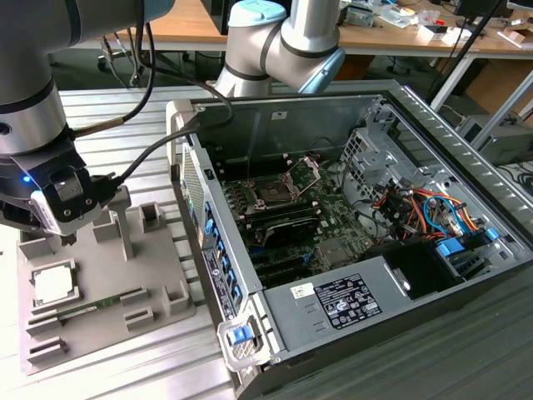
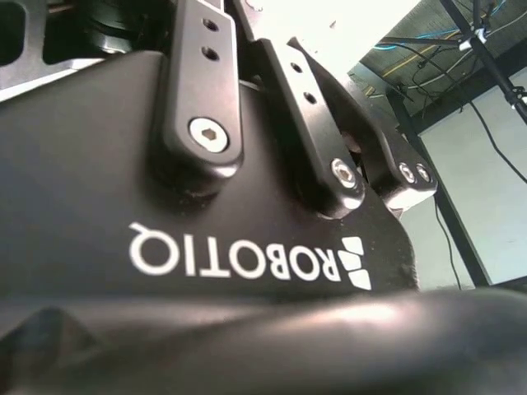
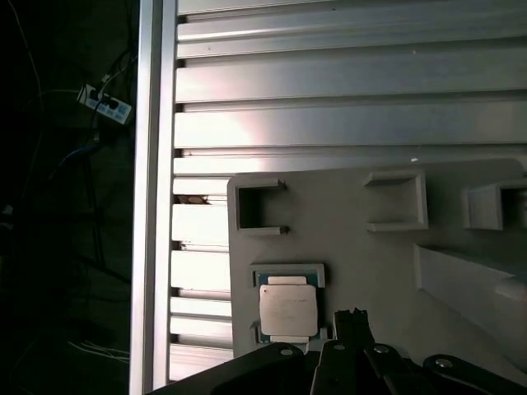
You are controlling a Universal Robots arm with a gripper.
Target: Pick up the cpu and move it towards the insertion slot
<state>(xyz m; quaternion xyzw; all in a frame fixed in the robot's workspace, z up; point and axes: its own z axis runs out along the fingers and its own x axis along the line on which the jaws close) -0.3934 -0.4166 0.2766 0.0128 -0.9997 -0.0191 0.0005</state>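
Grey plastic tray (image 1: 108,310) on the slatted aluminium bench (image 1: 100,108) carries the cpu (image 1: 52,286), which lies flat in a square recess with its pale silver top up (nothing grips it). In the exterior view the gripper (image 1: 65,235) hangs over the tray, with the cpu at about 7 o'clock from it. In the first wrist view a dark tip of the gripper (image 3: 350,322) stands just beside the cpu (image 3: 287,309); the gripper is clenched on nothing. At 3 o'clock from the gripper, well apart, the insertion slot (image 1: 273,192) sits inside the open computer case (image 1: 333,108), its retention bracket (image 1: 306,169) tilted up.
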